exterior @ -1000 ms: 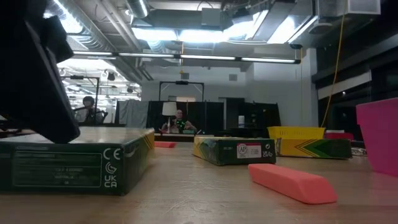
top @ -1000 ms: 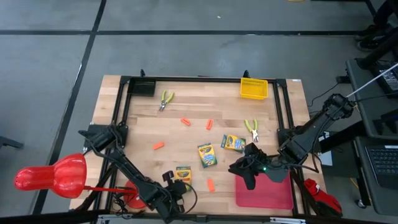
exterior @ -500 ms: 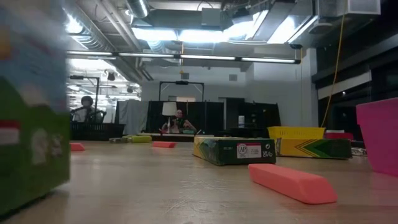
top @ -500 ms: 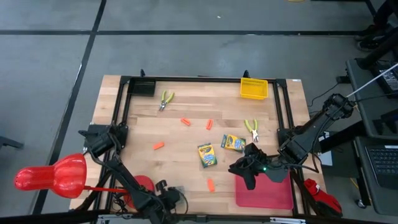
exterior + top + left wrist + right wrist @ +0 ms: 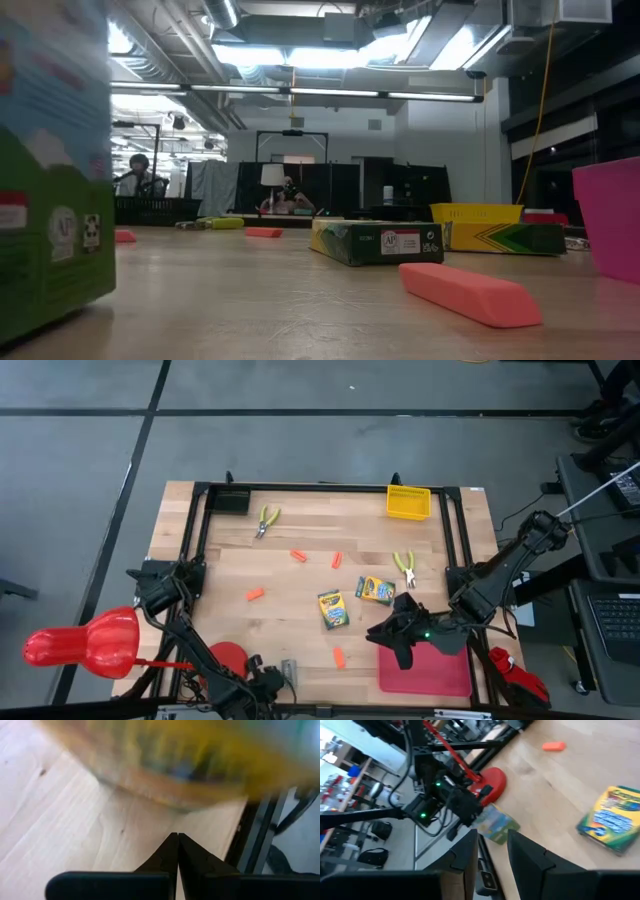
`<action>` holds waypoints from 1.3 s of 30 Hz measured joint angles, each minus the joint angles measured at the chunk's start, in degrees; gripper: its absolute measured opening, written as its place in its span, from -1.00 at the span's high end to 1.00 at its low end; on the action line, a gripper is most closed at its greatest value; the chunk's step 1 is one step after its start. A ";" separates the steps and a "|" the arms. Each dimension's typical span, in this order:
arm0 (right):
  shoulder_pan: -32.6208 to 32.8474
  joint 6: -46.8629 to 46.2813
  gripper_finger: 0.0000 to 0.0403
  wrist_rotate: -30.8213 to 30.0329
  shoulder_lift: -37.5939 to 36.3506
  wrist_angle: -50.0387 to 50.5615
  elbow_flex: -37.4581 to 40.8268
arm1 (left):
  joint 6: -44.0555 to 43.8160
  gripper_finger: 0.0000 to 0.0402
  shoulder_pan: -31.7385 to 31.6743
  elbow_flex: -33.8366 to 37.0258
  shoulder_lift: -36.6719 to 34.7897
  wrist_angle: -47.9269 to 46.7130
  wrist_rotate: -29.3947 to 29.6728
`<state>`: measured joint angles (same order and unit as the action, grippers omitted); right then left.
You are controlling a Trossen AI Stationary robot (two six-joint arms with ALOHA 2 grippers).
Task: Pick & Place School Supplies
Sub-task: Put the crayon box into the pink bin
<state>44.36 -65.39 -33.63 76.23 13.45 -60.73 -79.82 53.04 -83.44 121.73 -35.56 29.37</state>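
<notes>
A yellow-green crayon box [image 5: 50, 200] stands on its short end close to the table's near edge [image 5: 288, 670], beside my shut left gripper [image 5: 272, 678]. That gripper's fingertips [image 5: 177, 837] point at the blurred box [image 5: 190, 755]. Two more crayon boxes [image 5: 332, 610] [image 5: 375, 589] lie flat mid-table. Orange stubs [image 5: 339, 657] [image 5: 255, 594] [image 5: 298, 555] lie scattered. Yellow-handled tools [image 5: 267, 518] [image 5: 404, 567] lie farther back. My right gripper [image 5: 377, 632] hovers open and holds nothing at the red tray's left edge. My left gripper's shut fingers stand right beside the upright crayon box [image 5: 496, 826], coming slanting down from the table's near left. Blur and the gripper's own body hide the meeting place, so I cannot tell whether they touch it.
The flat red tray [image 5: 440, 678] lies at the near right under the right arm. The yellow mesh basket [image 5: 408, 501] stands at the far right. A red disc [image 5: 228, 657] sits near the left gripper. A black frame [image 5: 200, 540] borders the wood.
My left gripper has moved toward the table's near edge and rolled. The crayon box beside it, which lay flat a second ago, has tipped up onto its short end and shifted toward the near edge. The right arm has kept still.
</notes>
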 joint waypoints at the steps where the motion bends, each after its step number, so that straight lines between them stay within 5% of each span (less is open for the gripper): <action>1: 0.14 0.33 0.47 0.00 0.38 -0.92 0.00 | -0.64 0.99 0.15 0.00 -0.19 -0.91 0.02; 19: 0.17 0.38 0.47 7.77 9.49 -19.97 -0.13 | -4.93 0.98 3.89 -0.06 -13.33 -24.54 9.34; 24: -1.44 0.68 0.47 9.19 15.14 -18.45 -7.88 | -5.30 0.98 5.89 -0.09 -16.23 -27.29 13.45; 32: -8.30 -6.30 0.47 16.96 29.14 12.68 -32.50 | -12.61 0.98 11.73 -0.09 -20.50 -29.59 25.00; 39: -10.74 -12.11 0.47 20.90 38.42 28.71 -47.24 | -17.43 0.98 14.42 -0.09 -22.58 -31.34 21.98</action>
<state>33.62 -77.51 -12.72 114.65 42.16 -107.97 -97.25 67.45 -83.53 99.15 -66.89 51.35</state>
